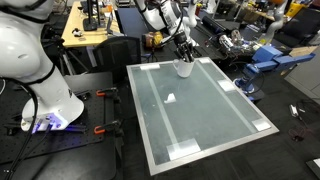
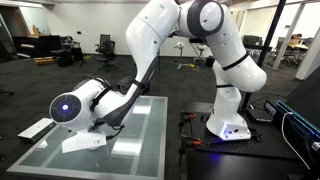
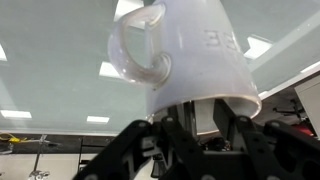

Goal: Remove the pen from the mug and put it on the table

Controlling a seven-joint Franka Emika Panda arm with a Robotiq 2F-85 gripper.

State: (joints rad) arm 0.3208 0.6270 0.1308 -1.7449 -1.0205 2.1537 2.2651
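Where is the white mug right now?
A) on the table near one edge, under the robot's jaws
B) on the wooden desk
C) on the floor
A: in an exterior view the mug stands on the table by its far edge, the jaws right above it.

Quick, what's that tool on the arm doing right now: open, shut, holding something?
Tool: at the mouth of the mug; it is partly open.
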